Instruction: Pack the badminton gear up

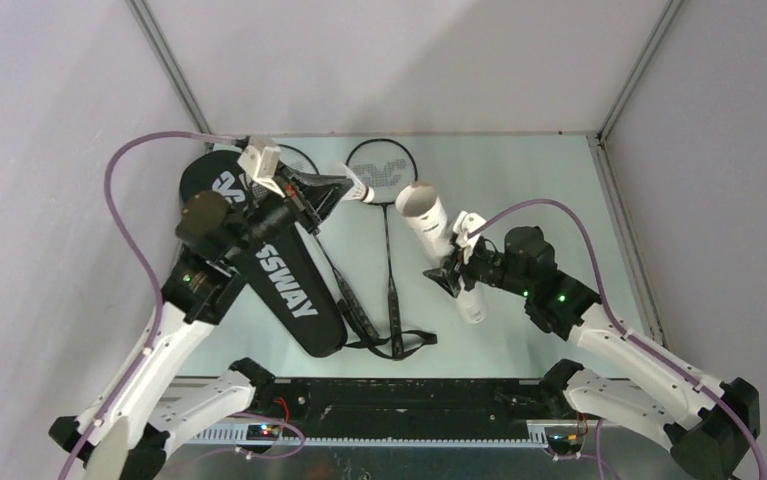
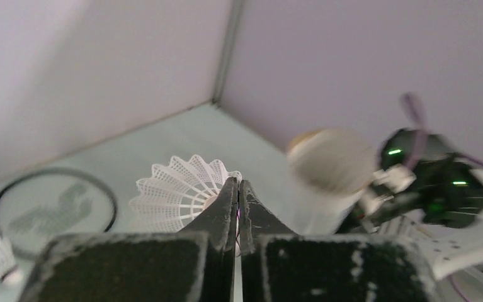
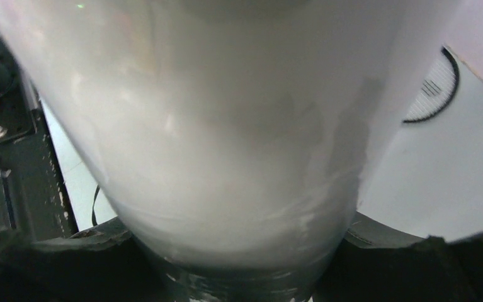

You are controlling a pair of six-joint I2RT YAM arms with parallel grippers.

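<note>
We had left gripper (image 2: 237,189) pinched shut on white plastic shuttlecock (image 2: 179,189), right gripper (image 1: 456,270) clamped round long white tube (image 1: 427,218). Our call: align cork with open mouth, feed slowly, release inside.

Two white arms (image 1: 174,345) with black joints, looping purple cables (image 1: 111,195), small green lights (image 1: 560,298), scuffed black jaws.
</note>
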